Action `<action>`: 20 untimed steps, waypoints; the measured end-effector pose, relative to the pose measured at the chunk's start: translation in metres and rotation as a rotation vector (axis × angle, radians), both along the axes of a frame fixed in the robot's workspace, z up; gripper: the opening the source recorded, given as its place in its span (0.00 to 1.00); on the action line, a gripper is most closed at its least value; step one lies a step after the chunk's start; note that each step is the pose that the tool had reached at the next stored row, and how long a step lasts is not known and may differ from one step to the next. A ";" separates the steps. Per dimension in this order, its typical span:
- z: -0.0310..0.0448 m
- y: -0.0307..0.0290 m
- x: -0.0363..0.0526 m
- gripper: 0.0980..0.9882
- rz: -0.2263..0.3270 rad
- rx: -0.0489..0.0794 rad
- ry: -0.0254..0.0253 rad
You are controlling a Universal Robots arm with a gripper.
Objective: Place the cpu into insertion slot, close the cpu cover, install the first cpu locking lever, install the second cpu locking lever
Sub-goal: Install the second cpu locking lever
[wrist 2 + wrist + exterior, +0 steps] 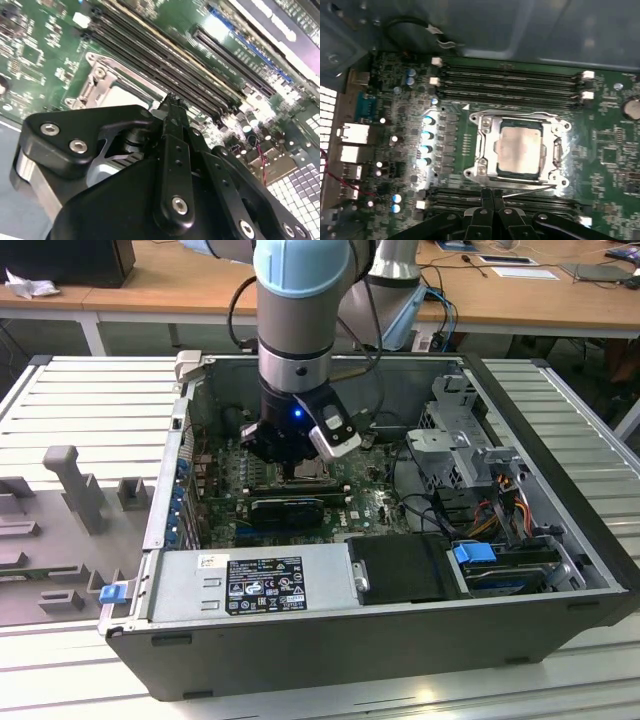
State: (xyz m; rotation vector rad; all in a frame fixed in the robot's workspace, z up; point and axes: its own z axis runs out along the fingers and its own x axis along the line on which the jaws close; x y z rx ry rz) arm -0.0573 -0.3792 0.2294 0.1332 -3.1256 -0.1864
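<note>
In the first wrist view the cpu (519,150) lies flat in the insertion slot (559,150), its silvery-beige top showing through the window of the cpu cover (487,147), which is down over it. A thin metal locking lever (532,189) runs along the socket edge nearest my fingertips. My gripper (493,196) is shut, its tips touching that lever's end. In the second wrist view the gripper (172,102) stands just beside the socket (107,82). The exterior view has the gripper (298,462) low over the motherboard inside the open computer case.
Long black memory slots (510,80) flank the socket on two sides. A black card (290,508), the power supply (255,585), a drive cage (460,430) and loose cables (500,510) crowd the case. A grey fixture (75,490) sits at the exterior view's left.
</note>
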 end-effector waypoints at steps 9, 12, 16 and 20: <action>-0.0171 -0.0092 -0.0116 0.01 0.005 0.071 -0.0002; -0.0212 -0.0129 -0.0141 0.01 0.005 0.103 -0.0007; -0.0262 -0.0154 -0.0144 0.01 0.005 0.137 -0.0009; -0.0309 -0.0172 -0.0157 0.01 0.005 0.167 -0.0010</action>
